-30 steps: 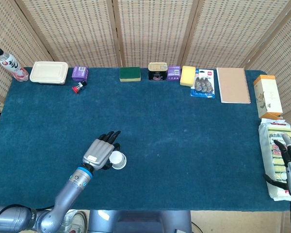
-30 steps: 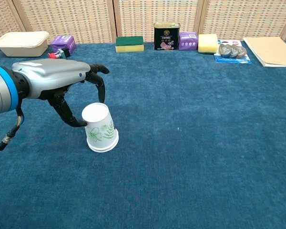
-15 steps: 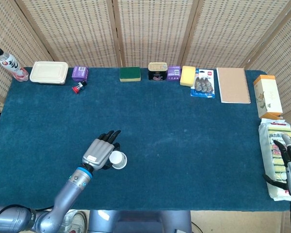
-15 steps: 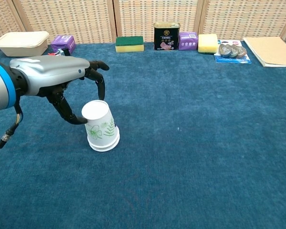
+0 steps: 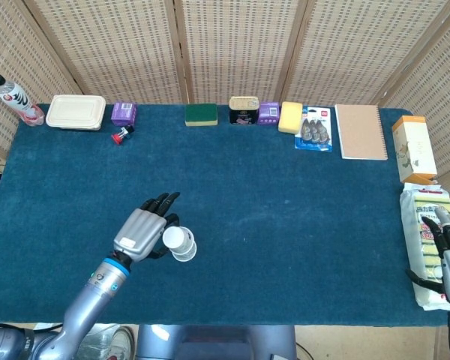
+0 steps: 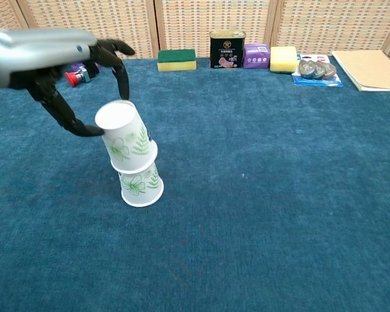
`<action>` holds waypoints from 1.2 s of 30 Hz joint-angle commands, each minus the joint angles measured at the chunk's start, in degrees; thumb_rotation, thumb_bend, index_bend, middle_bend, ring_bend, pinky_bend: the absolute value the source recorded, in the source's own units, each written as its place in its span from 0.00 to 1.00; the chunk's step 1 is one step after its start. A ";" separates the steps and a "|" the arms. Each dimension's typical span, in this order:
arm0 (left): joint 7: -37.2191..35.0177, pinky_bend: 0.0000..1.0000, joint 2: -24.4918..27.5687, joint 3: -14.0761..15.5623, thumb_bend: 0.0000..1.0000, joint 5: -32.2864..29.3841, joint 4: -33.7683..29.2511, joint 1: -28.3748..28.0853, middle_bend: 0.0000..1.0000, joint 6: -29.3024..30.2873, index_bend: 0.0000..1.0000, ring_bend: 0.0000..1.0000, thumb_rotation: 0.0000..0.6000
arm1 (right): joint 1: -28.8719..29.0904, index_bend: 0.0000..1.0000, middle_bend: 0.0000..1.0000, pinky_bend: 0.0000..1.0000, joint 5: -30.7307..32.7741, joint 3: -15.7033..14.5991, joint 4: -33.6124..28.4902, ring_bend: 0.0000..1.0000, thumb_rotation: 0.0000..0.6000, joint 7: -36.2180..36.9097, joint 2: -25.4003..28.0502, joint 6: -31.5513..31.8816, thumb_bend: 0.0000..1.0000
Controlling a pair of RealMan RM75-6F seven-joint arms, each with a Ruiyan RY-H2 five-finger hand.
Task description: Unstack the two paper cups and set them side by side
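In the head view, the left robot hand [image 5: 141,233] sits in the lower left of the frame, over the blue counter [image 5: 285,195]. Its fingers fan toward the upper right and the upper cup [image 5: 175,238] lies against its right edge. From this height the two cups nearly overlap, with only a sliver of the lower cup [image 5: 187,251] showing just below and to the right of the upper one. The right robot hand [image 5: 444,244] is at the far right edge, held above a yellow packet [image 5: 426,217] with nothing gripped. It is well apart from the cups, so the left arm is clearly the nearer one.

In the chest view, the left robot hand [image 6: 84,78] enters from the upper left, and its thumb and a finger pinch the upper cup [image 6: 122,138] near its closed white base, with the other fingers spread. The cup is upside down, and its long axis tilts with the base leaning up and to the left. Its rim end still overlaps the top of the lower cup [image 6: 140,185], which stands inverted and upright on the counter at centre left. The cups are partly separated but not free. Judging by that tilt, the pull probably has to run up and left along the upper cup's axis, or the lower cup could tip.
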 commanded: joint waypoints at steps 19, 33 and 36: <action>-22.33 0.14 12.96 0.36 0.24 6.58 2.75 5.80 0.00 -7.02 0.40 0.00 1.00 | 0.27 0.11 0.00 0.00 0.02 -0.28 -0.48 0.00 1.00 -1.22 -0.30 -0.64 0.00; -29.67 0.14 10.33 3.15 0.24 11.71 12.31 8.46 0.00 -11.10 0.40 0.00 1.00 | 0.36 0.11 0.00 0.00 -0.18 -0.58 -0.91 0.00 1.00 -1.96 -0.39 -0.92 0.00; -28.42 0.14 8.97 3.43 0.24 11.29 13.15 8.17 0.00 -11.77 0.40 0.00 1.00 | 0.40 0.11 0.00 0.00 -0.17 -0.63 -0.97 0.00 1.00 -2.01 -0.39 -1.04 0.00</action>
